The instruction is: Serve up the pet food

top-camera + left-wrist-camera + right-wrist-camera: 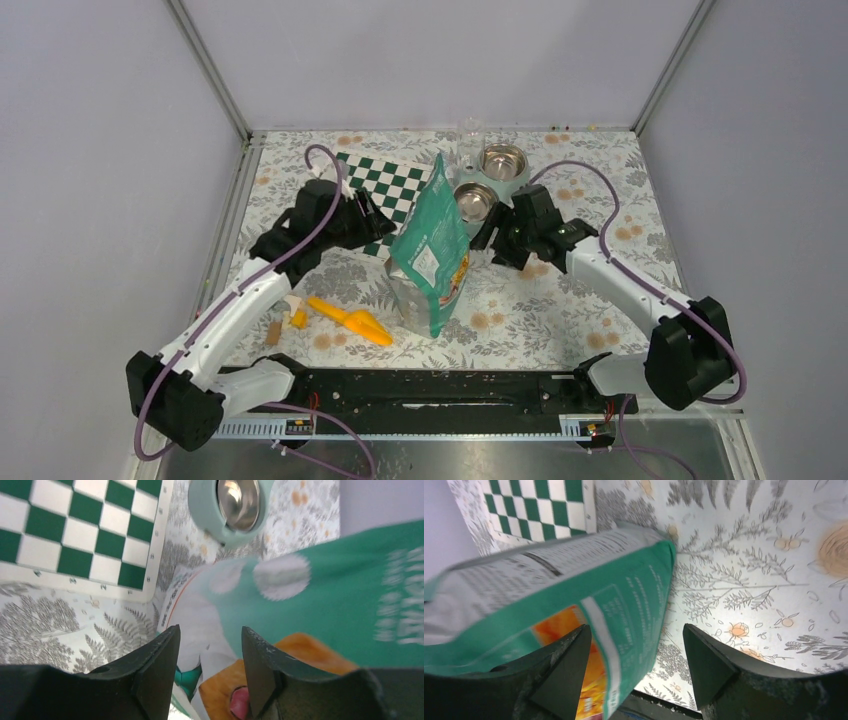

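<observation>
- Pet food itself is hidden from view; one teal-green bag (432, 250) stands between the two grippers.
- Two steel bowls (476, 202) in one pale-green stand (202, 505), one orange scoop (352, 320) and one checkered board (390, 185) are counted.
- The bag's print is too blurred to be read.
- The left gripper (210, 635) is held with jaws apart, just beside the bag; contact cannot be told.
- The right gripper (636, 630) is spread wide, with the bag's edge just beside its jaws.

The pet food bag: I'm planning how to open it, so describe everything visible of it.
The pet food bag is a tall teal-green glossy pouch with a white printed panel and orange patches. It stands upright, leaning slightly, mid-table on the floral cloth, beside a steel bowl. One edge lies beside the open fingers of the right gripper; contact cannot be confirmed.
</observation>
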Controlling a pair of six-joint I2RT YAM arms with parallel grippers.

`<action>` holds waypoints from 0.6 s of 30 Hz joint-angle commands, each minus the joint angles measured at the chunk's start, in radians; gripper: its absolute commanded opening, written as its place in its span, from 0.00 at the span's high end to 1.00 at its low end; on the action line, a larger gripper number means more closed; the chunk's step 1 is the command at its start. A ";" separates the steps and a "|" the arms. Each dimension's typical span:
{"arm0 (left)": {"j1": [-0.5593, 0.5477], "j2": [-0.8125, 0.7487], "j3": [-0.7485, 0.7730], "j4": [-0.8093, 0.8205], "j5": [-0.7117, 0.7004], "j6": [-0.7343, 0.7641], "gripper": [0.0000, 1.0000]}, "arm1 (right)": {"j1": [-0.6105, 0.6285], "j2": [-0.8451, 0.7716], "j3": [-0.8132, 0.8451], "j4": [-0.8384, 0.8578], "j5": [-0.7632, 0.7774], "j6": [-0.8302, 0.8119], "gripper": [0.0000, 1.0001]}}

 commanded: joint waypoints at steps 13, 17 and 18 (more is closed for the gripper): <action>0.042 -0.027 0.484 -0.087 0.222 0.167 0.46 | -0.013 -0.171 0.401 -0.237 0.121 -0.179 0.34; 0.040 -0.019 0.482 -0.024 0.361 0.136 0.46 | -0.012 -0.181 0.455 -0.204 -0.060 -0.080 0.32; 0.039 -0.014 0.480 -0.016 0.383 0.132 0.46 | -0.010 -0.178 0.460 -0.177 -0.110 -0.045 0.31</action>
